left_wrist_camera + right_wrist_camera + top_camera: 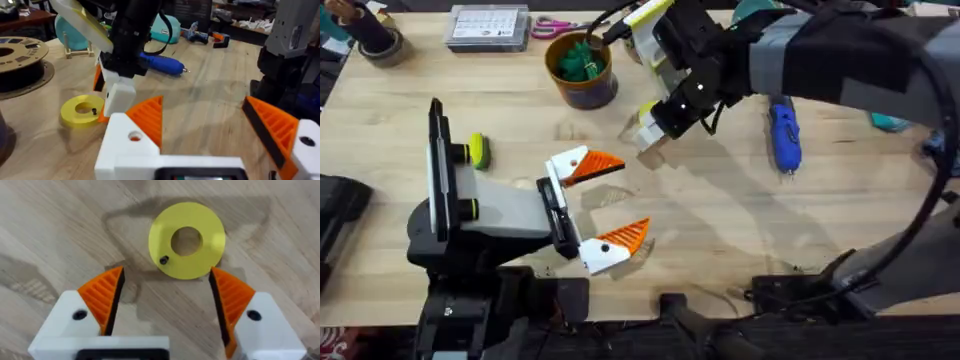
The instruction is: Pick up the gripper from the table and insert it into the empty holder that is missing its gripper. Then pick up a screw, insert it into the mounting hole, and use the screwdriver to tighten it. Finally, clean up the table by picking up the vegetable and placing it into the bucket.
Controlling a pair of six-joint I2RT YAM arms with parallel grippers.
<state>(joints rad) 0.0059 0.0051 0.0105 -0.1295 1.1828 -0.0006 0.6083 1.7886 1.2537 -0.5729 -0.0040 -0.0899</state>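
On the counter (720, 230) the screw step is judged to be in hand. The right tool (167, 287) is held wide open with nothing in it. It is hung just above a yellow ring (210, 240) near the middle of the counter. The left tool (618, 200) is laid near the front left. It is spread wide open too and holds nothing. An orange tip is seen on both of its white mounts, so the gripper (150, 117) is taken to be fitted into the holder (125, 150) already. A round hole (135, 136) in that holder looks empty. The screw (164, 260) is a tiny dark one. It is laid on the ring, close to the centre hole and between the right tool's orange pads (102, 297). For the next move, the right tool should be lowered and closed gently on the screw. Care is needed, since the screw is small and the ring could be pushed aside. Nothing is seen in the way. The bucket (592, 95) is stood at the far side, left of the right tool, with a green thing (582, 60) inside. That may be the vegetable. The screwdriver (783, 135) is laid well to the right, clear of both tools. A spool (375, 40), a box (488, 27) and scissors (555, 25) are kept along the far edge.
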